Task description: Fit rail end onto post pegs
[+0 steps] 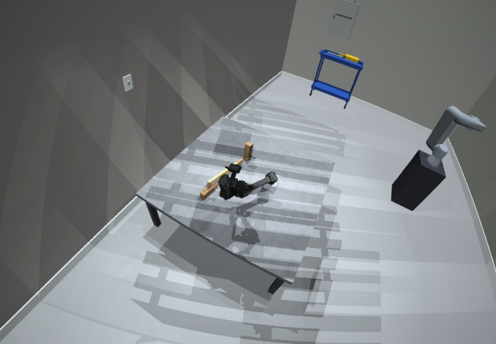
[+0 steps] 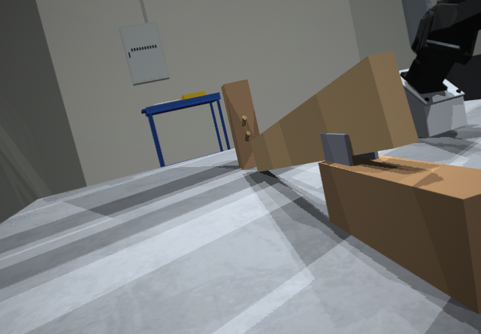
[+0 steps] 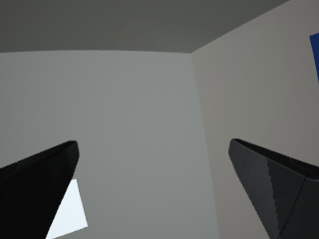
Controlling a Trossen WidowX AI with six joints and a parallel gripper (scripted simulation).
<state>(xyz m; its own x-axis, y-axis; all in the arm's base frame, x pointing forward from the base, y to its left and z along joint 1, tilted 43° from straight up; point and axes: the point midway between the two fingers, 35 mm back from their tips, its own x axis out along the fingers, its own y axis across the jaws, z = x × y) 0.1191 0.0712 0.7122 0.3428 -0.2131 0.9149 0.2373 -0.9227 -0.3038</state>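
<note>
The wooden rail (image 1: 216, 177) (image 2: 334, 116) slopes down from the footboard block (image 1: 207, 192) (image 2: 388, 201). Its far end sits by the grey bracket (image 2: 335, 148) and stands raised. Its low end is at the table, close in front of the upright post (image 1: 249, 150) (image 2: 236, 98). The upper peg (image 2: 244, 119) and lower peg (image 2: 247, 135) stick out bare from the post, above the rail's low end. The holes in the rail do not show. My gripper (image 1: 232, 167) (image 3: 155, 147) is wide open and empty, above the rail in the top view. It is outside the exterior view.
My arm's base (image 1: 273, 178) (image 2: 439, 113) stands on the table (image 1: 280, 228) to the right of the rail. A blue cart (image 1: 336, 56) (image 2: 186, 102) and a grey arm on a dark pedestal (image 1: 418, 180) stand beyond the table. The wrist view shows mostly walls.
</note>
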